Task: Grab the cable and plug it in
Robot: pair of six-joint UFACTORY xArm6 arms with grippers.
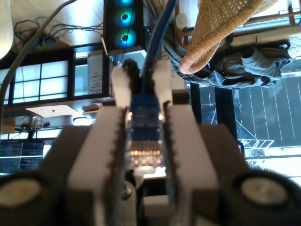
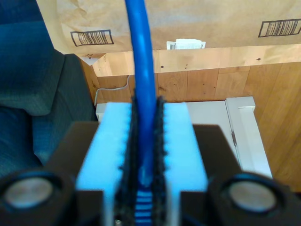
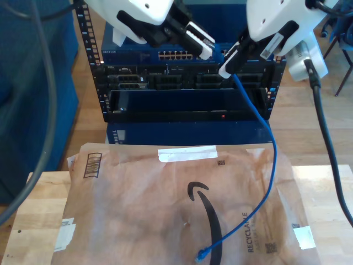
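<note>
— How far along is it?

— The grab looks done, the plugging not. The first gripper (image 1: 143,82) is clamped on a clear-tipped plug (image 1: 145,136) of the blue cable (image 1: 157,37), with the contacts facing the camera. The second gripper (image 2: 146,106) is closed on the cord itself, which runs away from its pads towards brown paper below.

— And from outside?

— In the exterior view both grippers hang in front of the server rack (image 3: 187,83), close together. From the arm on that view's right the cable drops in a long curve onto the paper mailer (image 3: 138,221). Its free end (image 3: 202,255) lies loose there, unplugged.

— So what is left?

— Probably bringing the held plug to a socket and seating it. A row of ports (image 3: 176,55) sits on the rack's top unit, just beside the first gripper. The plug is not in any of them, as far as can be told.

— Any writing?

— The mailer carries a black curved-arrow logo (image 3: 198,194) and a word along its side that reads as "RECYCLABLE" (image 3: 255,232). There is a barcode (image 3: 92,164) near the corner on the exterior view's left, too small to read. A white strip (image 3: 187,153) crosses the flap. The rack's own labels are too small to make out.
</note>
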